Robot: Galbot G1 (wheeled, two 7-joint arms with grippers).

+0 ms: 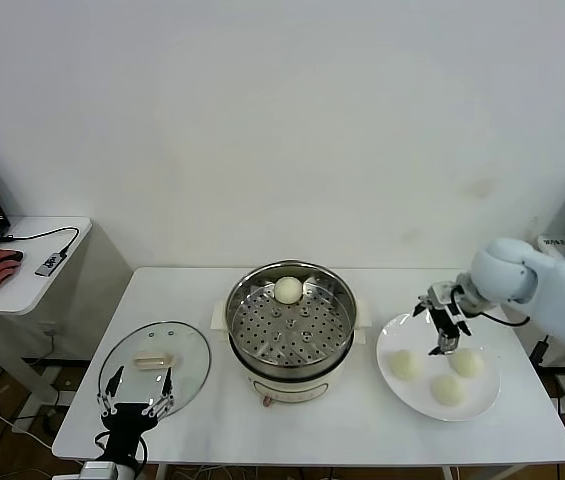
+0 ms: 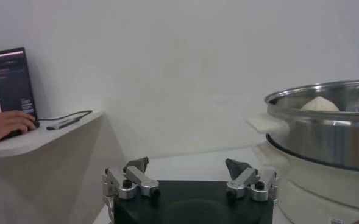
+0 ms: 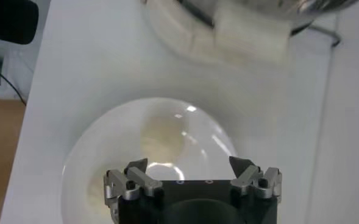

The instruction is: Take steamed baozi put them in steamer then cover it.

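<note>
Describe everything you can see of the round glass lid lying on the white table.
The round clear glass lid has a thin metal rim and a cream-white oblong handle at its centre. It lies flat on the white table, handle up, near the table's front left corner, to the left of the shiny steel steamer pot and apart from it. The open left tool hovers at its front edge; contact is unclear.

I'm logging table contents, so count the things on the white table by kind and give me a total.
Baozi: 4, one in the steamer, three on the plate
Steamer: 1
Cover: 1
Plate: 1
Total: 7
</note>
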